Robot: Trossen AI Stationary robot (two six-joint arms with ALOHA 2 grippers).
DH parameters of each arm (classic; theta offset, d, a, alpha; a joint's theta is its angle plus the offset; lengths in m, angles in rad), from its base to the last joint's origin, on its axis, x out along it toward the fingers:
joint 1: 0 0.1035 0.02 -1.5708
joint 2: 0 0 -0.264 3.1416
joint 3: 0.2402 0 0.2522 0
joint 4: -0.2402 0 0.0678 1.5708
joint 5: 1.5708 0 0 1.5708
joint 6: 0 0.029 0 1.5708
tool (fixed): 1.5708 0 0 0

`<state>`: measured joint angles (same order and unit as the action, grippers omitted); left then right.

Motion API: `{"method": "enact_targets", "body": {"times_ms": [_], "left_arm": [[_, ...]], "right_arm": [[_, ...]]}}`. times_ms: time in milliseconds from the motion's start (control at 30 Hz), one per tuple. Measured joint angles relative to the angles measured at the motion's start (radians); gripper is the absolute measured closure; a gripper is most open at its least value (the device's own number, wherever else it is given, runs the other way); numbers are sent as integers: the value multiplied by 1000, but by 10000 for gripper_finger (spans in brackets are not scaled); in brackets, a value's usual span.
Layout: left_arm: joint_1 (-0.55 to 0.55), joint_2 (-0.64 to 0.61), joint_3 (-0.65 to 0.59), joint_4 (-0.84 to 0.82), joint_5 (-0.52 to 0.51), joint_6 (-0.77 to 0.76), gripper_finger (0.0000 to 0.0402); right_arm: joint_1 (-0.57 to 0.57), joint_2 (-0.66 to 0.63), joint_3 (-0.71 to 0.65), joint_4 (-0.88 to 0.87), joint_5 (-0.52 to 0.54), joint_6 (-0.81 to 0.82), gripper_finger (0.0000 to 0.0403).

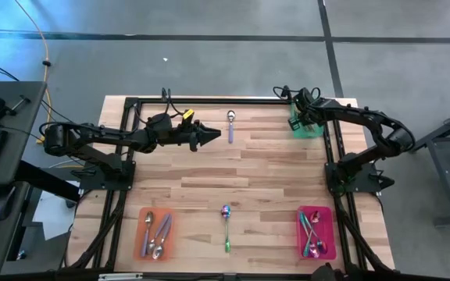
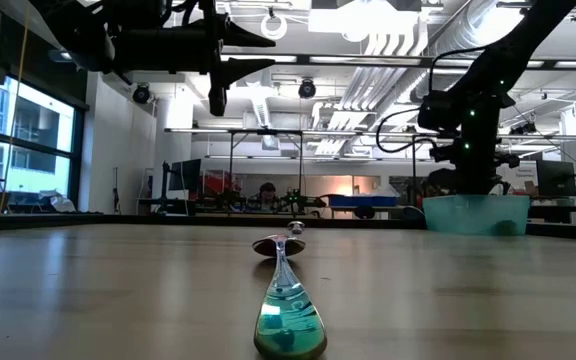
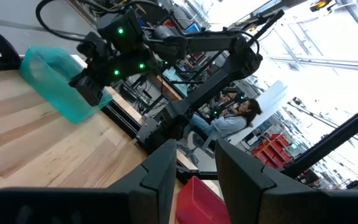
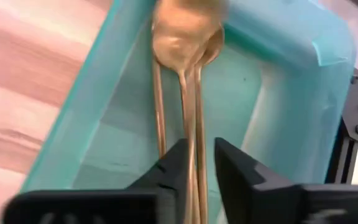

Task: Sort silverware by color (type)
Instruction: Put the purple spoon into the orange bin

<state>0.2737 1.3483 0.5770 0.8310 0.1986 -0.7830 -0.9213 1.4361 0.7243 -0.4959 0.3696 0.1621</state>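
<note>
While I am watching from above, the left gripper (image 1: 214,136) is hanging over the far middle of the table (image 1: 272,176), its fingers close together with nothing between them, just beside a purple-handled spoon (image 1: 230,125) lying there. The right gripper (image 1: 299,109) is sitting over the green tray (image 1: 306,129) at the far right corner. Near the front edge, silver spoons are lying in the orange tray (image 1: 141,242), rainbow spoons in the pink tray (image 1: 328,234), and one rainbow spoon (image 1: 226,226) is lying loose between them.

Looking across at table height, I am seeing that loose rainbow spoon (image 2: 288,310) up close and the green tray (image 2: 476,213) beyond, with the right arm dipping toward it.

Through the left wrist camera, the left fingers (image 3: 160,177) are showing a narrow empty gap.

Through the right wrist camera, the right gripper (image 4: 202,163) is straddling the handles of gold spoons (image 4: 185,37) in the green tray (image 4: 278,106); a handle is running through the narrow gap, and I cannot tell whether the fingers are pinching it.

My worry is that lifting the right arm now could drag a thin handle out if it is caught. On the left, the flat purple-handled spoon could skid away under nearly closed fingers.
</note>
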Motion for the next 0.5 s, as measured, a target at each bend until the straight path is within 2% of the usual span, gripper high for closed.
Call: {"method": "enact_targets", "body": {"times_ms": [167, 267, 367, 500], "left_arm": [[0, 0, 0, 0, 3, 0, 300], [0, 0, 0, 0, 5, 1, 300], [0, 0, 0, -3, 5, -3, 300], [0, 0, 0, -58, 8, -49, 302]], "right_arm": [[-9, 0, 58, -92, -8, 68, 281], [-8, 0, 110, -182, -12, 70, 265], [7, -9, 173, -281, -30, 40, 275], [33, -69, 256, -332, -110, 15, 330]]}}
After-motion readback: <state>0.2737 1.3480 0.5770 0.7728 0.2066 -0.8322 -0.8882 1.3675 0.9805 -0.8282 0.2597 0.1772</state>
